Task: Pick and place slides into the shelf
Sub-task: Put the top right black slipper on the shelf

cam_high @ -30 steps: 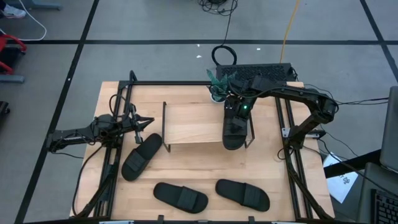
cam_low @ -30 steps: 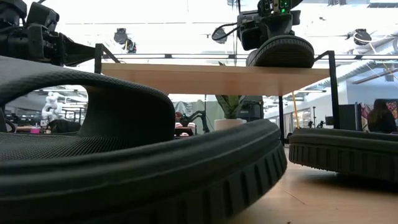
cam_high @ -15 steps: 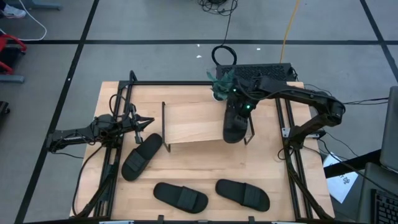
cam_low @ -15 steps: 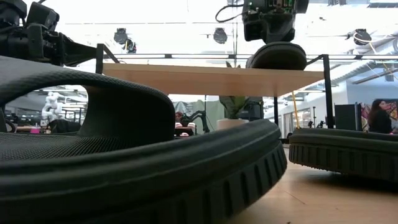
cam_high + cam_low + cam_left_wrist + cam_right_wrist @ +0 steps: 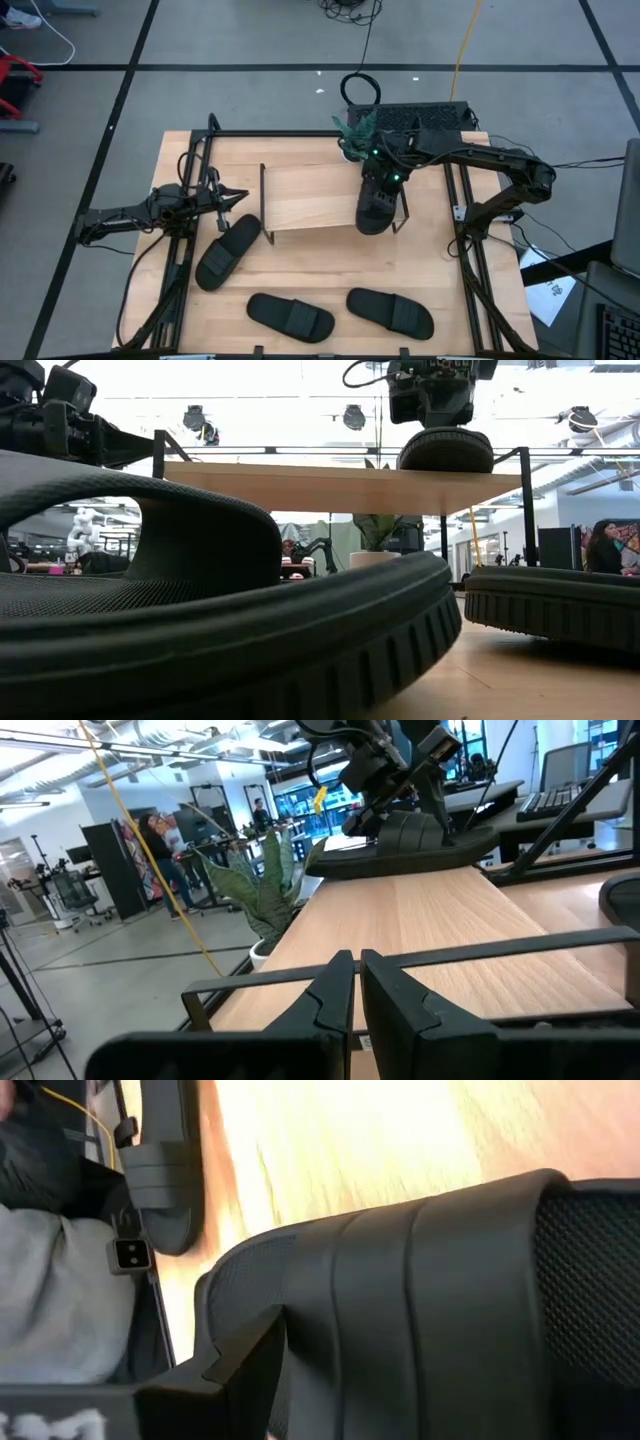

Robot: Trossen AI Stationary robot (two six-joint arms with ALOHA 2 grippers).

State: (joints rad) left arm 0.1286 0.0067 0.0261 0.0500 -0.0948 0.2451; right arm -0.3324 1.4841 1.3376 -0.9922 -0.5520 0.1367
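One black slide point(image 5: 376, 208) lies on the right end of the shelf's light wooden top board point(image 5: 310, 197); my right gripper point(image 5: 385, 172) is on it from above. It also shows in the low view point(image 5: 447, 450) and in the left wrist view point(image 5: 405, 845). Three more slides lie soles down on the table: one near the shelf's left leg point(image 5: 228, 250) and two along the near edge point(image 5: 290, 316) point(image 5: 390, 311). My left gripper point(image 5: 236, 197) is shut and empty, left of the shelf, pointing at it. My right gripper comes down from above onto the slide's wide ribbed strap point(image 5: 400, 1310). One finger point(image 5: 245, 1370) shows at the strap's edge; the other is hidden by the strap. The slide's sole rests on the shelf's top board, lengthwise from far to near.
A potted plant point(image 5: 352, 138) and a black box point(image 5: 420, 115) stand at the far edge behind the shelf. Dark metal rails point(image 5: 470, 260) run along the table's left and right sides. People show in the room beyond point(image 5: 605, 545).
My right gripper has stayed in nearly the same place, with the slide still on the shelf's top board. The left arm has kept still.
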